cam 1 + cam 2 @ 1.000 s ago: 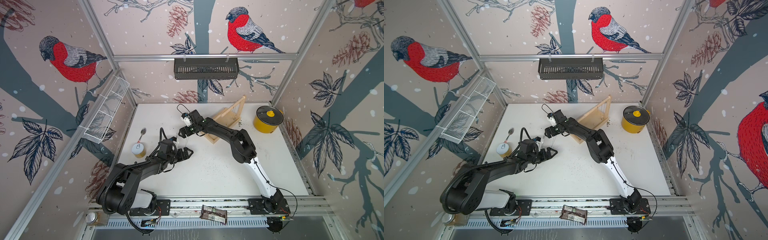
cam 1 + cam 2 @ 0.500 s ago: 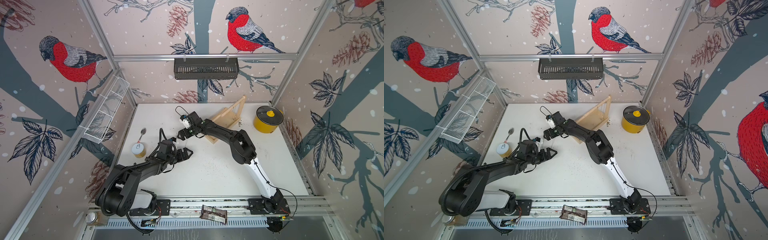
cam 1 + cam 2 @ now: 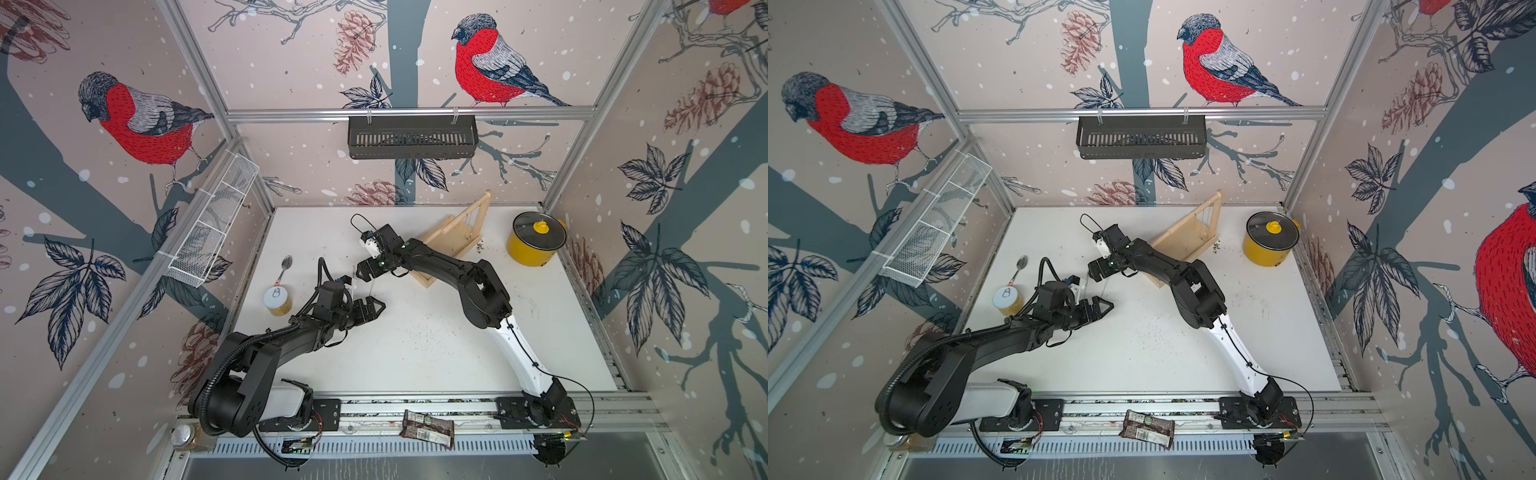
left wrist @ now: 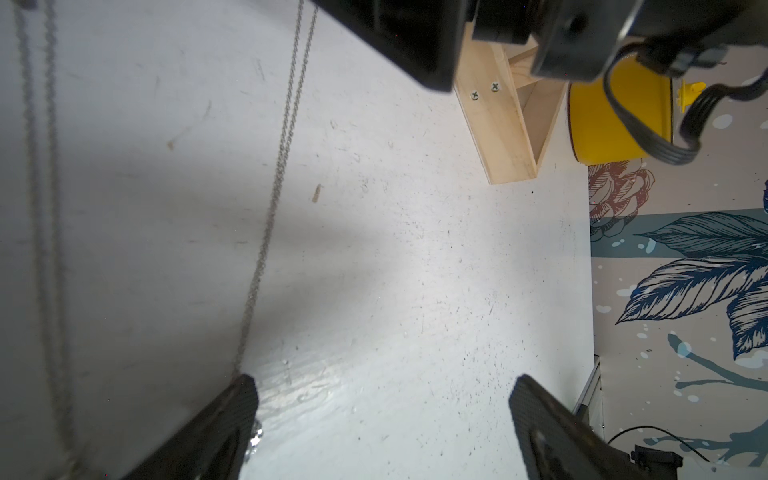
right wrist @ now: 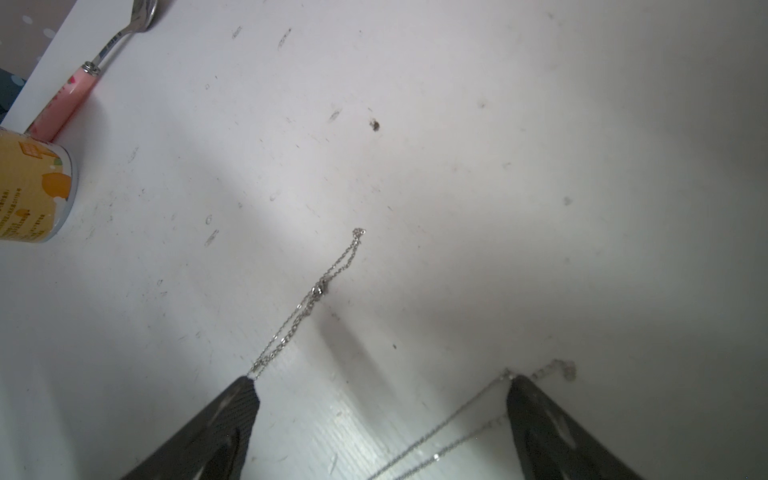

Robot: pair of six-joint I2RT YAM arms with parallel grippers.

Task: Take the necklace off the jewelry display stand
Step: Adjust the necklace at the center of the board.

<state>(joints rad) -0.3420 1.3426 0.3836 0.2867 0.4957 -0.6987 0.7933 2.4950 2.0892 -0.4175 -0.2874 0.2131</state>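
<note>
The left arm (image 3: 266,357) and right arm (image 3: 482,291) are black, each with a white link nearest the rail (image 3: 395,405). A ribbed hose (image 3: 214,372) loops along the left, a thin cable (image 3: 524,348) along the right.

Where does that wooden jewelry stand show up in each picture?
Top view: jewelry display stand at the table's far side, near the yellow pot.
Top view: stand in the same place, pot near it.
Left wrist view: its base end, near the pot.
Right wrist view: not in it.
Shared landmark: the yellow pot.

Bright diffuse light, soft shadows and glare on white table (image 4: 415,270), wide-angle edge distortion
</note>
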